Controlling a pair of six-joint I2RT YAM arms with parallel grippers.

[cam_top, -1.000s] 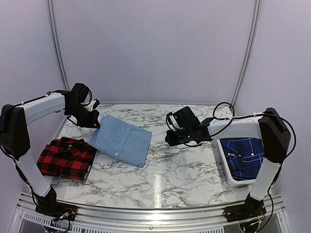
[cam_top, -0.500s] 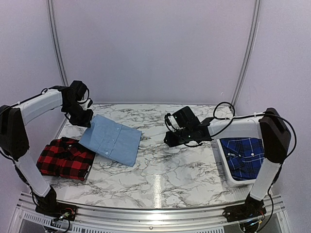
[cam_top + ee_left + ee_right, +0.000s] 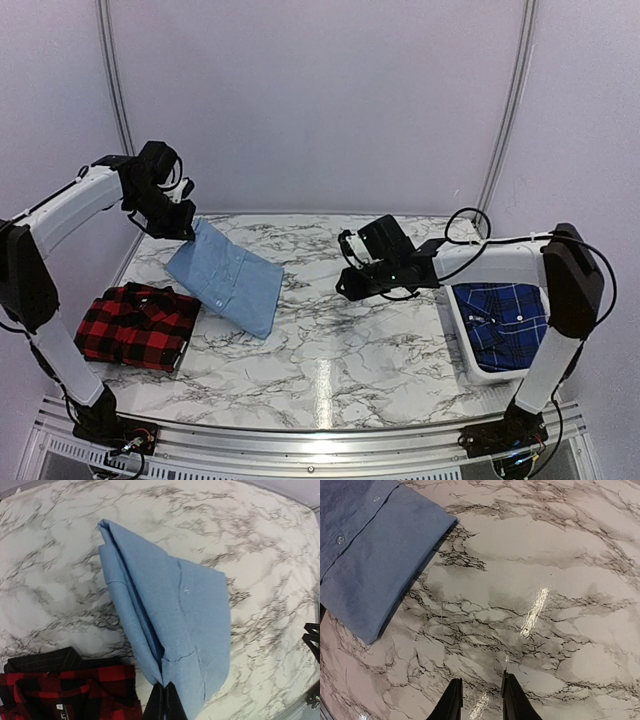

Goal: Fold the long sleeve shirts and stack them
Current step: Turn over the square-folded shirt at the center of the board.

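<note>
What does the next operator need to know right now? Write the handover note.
Left gripper: shut on the far corner of the light blue shirt, lifting that edge; the rest lies on the table.
Right gripper: open, empty, hovering mid-table.
Red-and-black check shirt: folded, near left, right beside the blue one.
Dark blue plaid shirt: in the white bin at right.
Done: check and blue shirts look folded.
Left: probably set blue onto check, then fold and stack the plaid.
</note>
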